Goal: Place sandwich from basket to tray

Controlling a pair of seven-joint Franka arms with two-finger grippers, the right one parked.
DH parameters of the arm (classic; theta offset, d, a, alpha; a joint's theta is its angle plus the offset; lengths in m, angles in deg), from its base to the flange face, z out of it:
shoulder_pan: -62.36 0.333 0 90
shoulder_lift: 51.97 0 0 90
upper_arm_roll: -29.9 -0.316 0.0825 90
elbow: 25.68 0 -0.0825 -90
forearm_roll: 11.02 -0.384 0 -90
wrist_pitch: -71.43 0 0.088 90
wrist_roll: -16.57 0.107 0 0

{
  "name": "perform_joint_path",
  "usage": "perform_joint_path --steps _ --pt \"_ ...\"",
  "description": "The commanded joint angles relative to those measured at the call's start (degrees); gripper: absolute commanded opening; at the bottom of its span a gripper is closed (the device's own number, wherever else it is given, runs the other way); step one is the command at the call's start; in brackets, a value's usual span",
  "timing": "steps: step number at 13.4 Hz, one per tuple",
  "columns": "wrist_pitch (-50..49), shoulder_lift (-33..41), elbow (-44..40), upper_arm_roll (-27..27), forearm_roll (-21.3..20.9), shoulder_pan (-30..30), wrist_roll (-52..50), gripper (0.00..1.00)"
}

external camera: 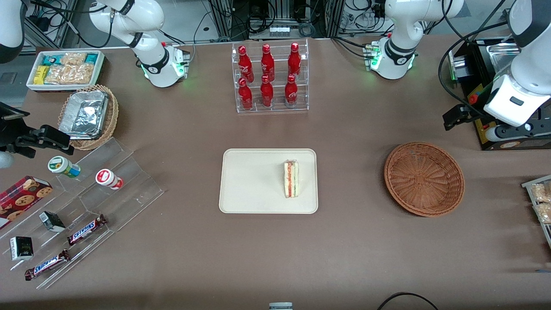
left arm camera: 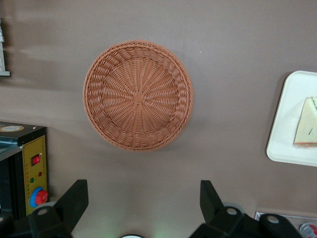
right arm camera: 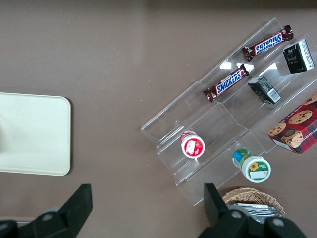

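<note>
Sandwich (external camera: 291,179) lying on tray (external camera: 241,181), basket (external camera: 424,178) sitting empty; gripper (left arm camera: 143,198) hanging wide open, holding nothing.

Gripper hovering high over table w/ the basket below & just ahead of its fingers (left arm camera: 74,198), toward working arm's end. Sandwich lying well apart from fingers, off toward table centre, resting near the tray edge closest to basket, long axis running toward/away from front cam. Judging placement done; no grasp needed, arm prob. clearing off.
</note>
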Motion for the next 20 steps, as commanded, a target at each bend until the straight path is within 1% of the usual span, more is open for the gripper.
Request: perform_joint_path --steps 1,2,5,16,17,18,20 --pt "-2.39 1.28 -2.22 0.45 -0.34 0.43 1.20 1.00" --pt "-4.22 1.11 -3.37 0.45 -0.33 0.43 1.64 1.00" --pt "-5.29 1.19 -4.52 0.54 -0.16 1.48 6.91 1.00" --pt "-5.30 0.67 -4.43 0.71 0.19 0.96 6.83 1.00" --pt "-5.12 0.67 -4.52 0.71 0.63 0.96 6.83 1.00" --pt "-4.86 0.58 -4.52 0.71 2.03 0.96 6.74 1.00" --pt "-4.77 0.32 -4.35 0.62 2.57 1.14 6.74 1.00"
